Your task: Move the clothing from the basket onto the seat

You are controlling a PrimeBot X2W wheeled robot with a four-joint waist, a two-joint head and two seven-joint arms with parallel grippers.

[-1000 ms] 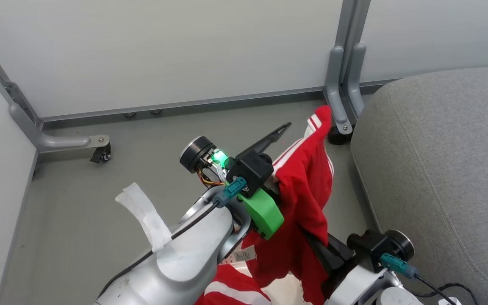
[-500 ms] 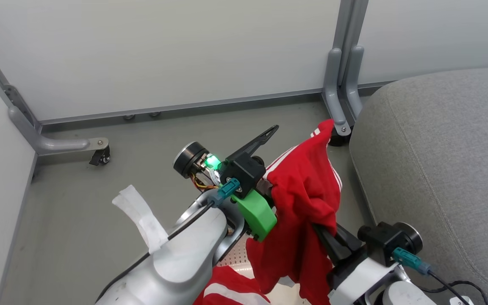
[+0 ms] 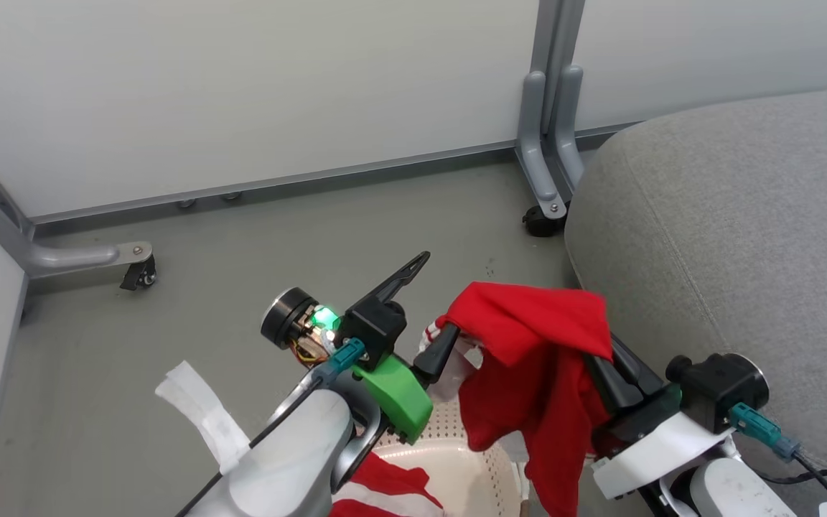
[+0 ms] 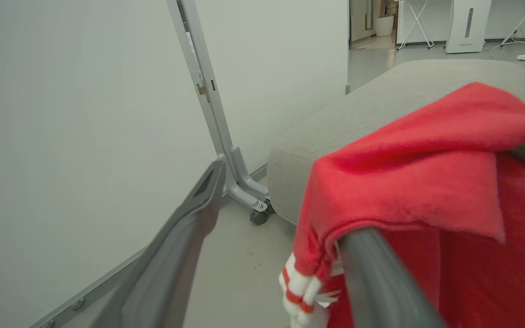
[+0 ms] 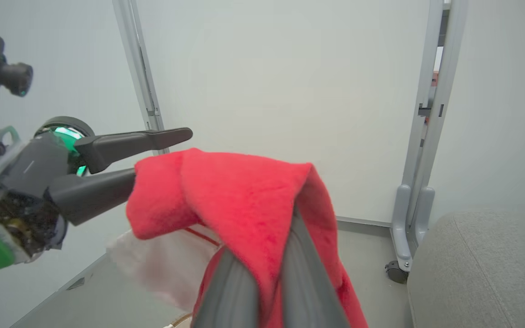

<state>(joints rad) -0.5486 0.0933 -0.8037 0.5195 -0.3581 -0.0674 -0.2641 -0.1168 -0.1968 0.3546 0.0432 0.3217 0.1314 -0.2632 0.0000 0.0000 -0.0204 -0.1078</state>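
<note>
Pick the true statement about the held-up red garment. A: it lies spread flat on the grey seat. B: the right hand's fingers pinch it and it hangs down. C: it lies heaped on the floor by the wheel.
B: the right hand has its fingers closed on the red garment, which hangs down from them beside the seat.

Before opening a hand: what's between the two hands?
Head view: the red garment spans them, draped over one finger of the open left hand, pinched in the right hand.
</note>
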